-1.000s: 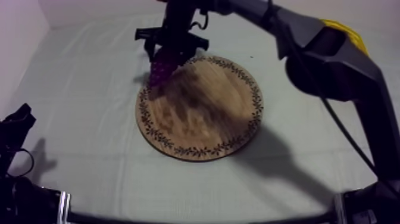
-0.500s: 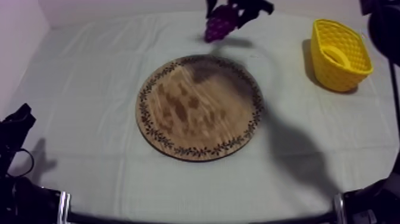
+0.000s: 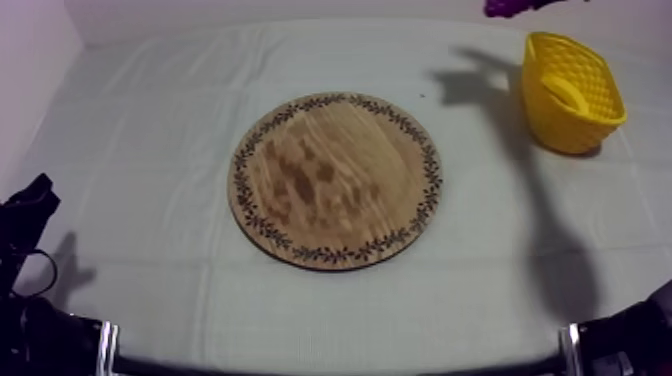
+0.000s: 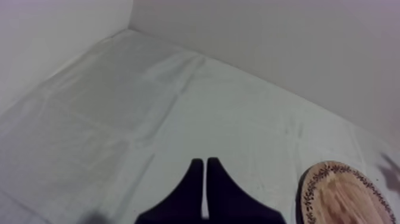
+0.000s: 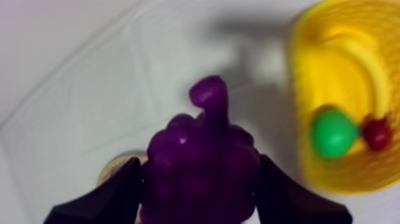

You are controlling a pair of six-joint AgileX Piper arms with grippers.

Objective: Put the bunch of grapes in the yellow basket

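One right pincer (image 5: pixel 198 165) round grapes (image 5: pixel 202 149), near basket (image 5: pixel 299 113) rim

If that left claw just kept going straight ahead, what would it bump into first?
Likely only bare cloth, then the back wall. The left gripper points past the wooden board, which lies to one side; depth is unclear.

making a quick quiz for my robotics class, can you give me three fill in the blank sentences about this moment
1. The right gripper has its fingers shut on the ____.
2. The fingers of the left gripper lie together with nothing between them, so it is ____.
3. In the yellow basket, the small red fruit lies beside the green ____.

Missing words: bunch of grapes; shut; pear.
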